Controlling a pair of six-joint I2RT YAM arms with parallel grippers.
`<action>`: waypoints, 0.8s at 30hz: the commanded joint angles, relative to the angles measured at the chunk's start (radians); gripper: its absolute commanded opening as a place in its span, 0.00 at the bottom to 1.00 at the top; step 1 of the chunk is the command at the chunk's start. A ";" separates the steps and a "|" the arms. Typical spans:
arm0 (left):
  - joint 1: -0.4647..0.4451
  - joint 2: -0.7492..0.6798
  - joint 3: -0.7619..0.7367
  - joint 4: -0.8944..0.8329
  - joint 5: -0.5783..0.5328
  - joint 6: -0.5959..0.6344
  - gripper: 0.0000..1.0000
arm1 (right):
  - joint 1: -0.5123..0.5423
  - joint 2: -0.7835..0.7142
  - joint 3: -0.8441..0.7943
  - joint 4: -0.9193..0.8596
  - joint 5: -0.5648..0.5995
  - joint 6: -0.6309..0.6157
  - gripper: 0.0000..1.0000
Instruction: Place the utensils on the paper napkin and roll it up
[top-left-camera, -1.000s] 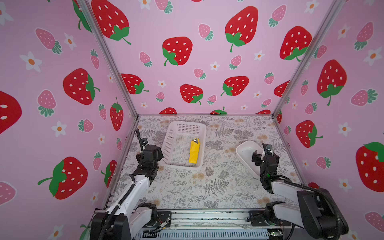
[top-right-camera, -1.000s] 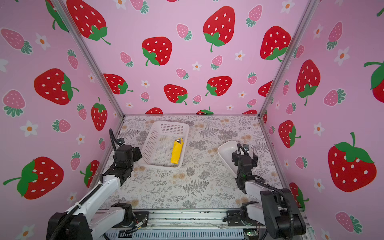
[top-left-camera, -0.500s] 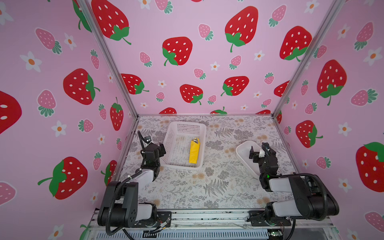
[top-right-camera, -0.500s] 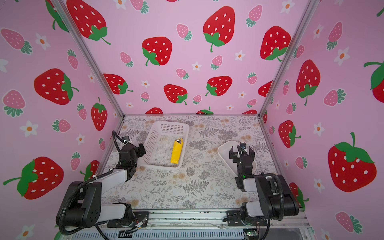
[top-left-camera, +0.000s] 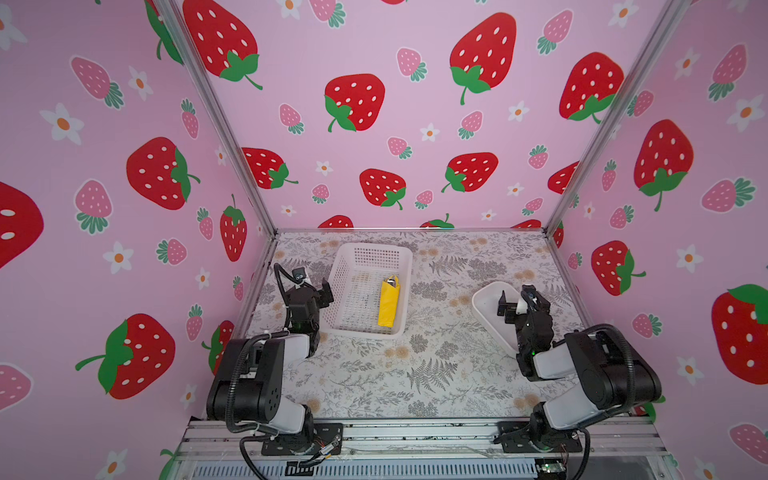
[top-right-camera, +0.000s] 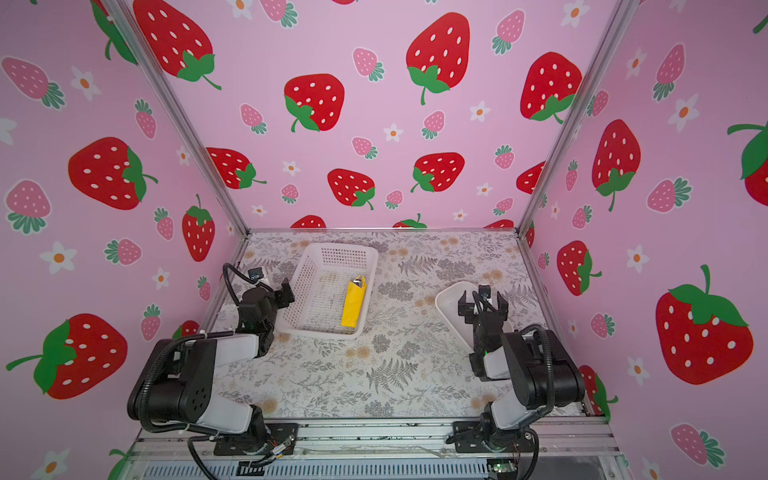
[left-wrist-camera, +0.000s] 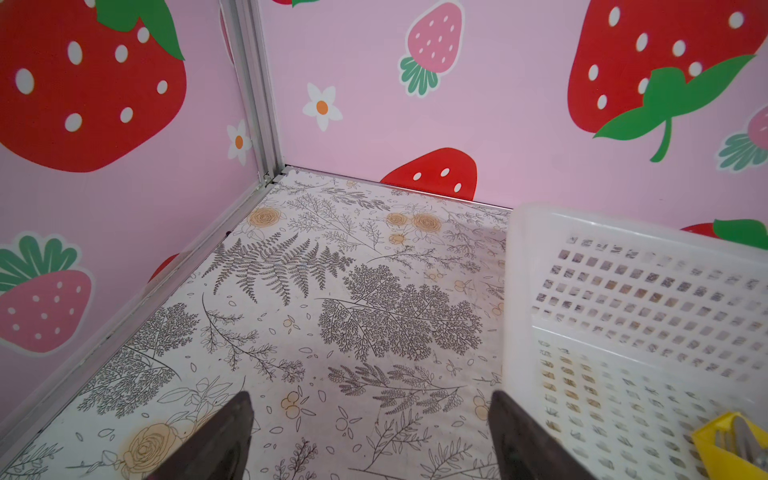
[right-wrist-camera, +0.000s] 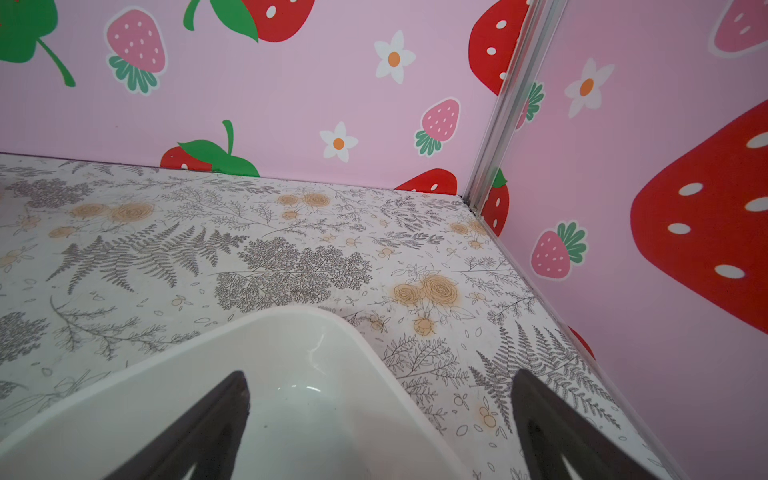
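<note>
Both top views, one paper napkin (top-left-camera: 388, 303) in one basket (top-left-camera: 374, 248), one tray (top-left-camera: 487, 302), left jaws, right jaws spread

The left arm (top-left-camera: 266, 365) and right arm (top-left-camera: 598, 370) are built of black rounded joints and white shells. Black ribbed cables (top-left-camera: 231, 380) are looped along them. The left end effector (left-wrist-camera: 370, 440) and right end effector (right-wrist-camera: 380, 419) are fitted with dark tapered fingers (left-wrist-camera: 216, 436).
</note>
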 joint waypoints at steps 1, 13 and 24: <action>0.001 0.035 -0.017 -0.085 0.010 0.033 1.00 | -0.008 0.007 0.022 -0.032 0.039 0.014 1.00; -0.003 0.037 -0.017 -0.084 0.000 0.036 0.99 | -0.009 0.009 0.022 -0.031 0.048 0.017 1.00; -0.009 0.037 -0.017 -0.080 -0.008 0.040 0.99 | -0.010 0.008 0.023 -0.030 0.047 0.016 1.00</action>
